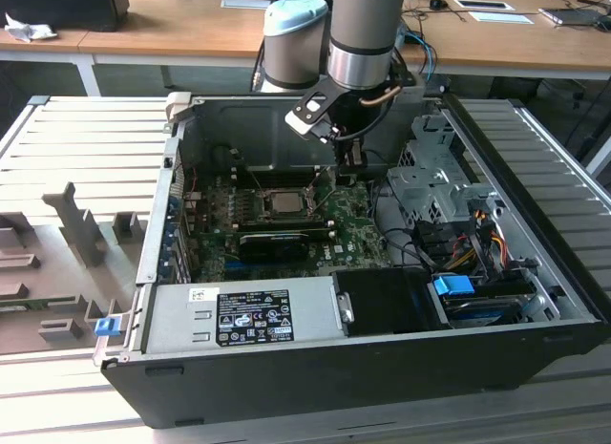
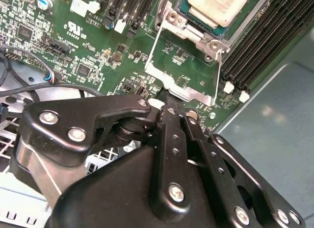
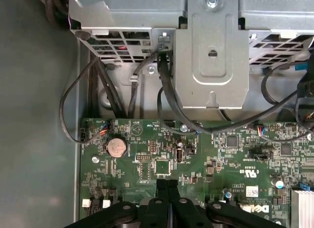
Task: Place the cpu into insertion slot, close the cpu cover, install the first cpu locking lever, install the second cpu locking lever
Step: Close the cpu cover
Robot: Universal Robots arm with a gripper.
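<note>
Two fingers [image 2: 169, 132] of the gripper [image 2: 167, 94] are clenched with no gap in the second wrist view. Their tips meet the free edge of the cpu cover [image 2: 192, 93], which stands tilted open; pinch or mere contact, cannot tell. Beyond it, the cpu [image 2: 218, 7] lies seated in its socket, memory slots [image 2: 255, 46] just beside. The first wrist view adds cables [image 3: 164, 90] and a drive cage [image 3: 211, 46] past the board edge.

We saw the gripper [image 3: 167, 184], closed tight, poised over the green motherboard [image 3: 221, 159] with its coin battery [image 3: 117, 146], black cables [image 3: 164, 90] beyond.
</note>
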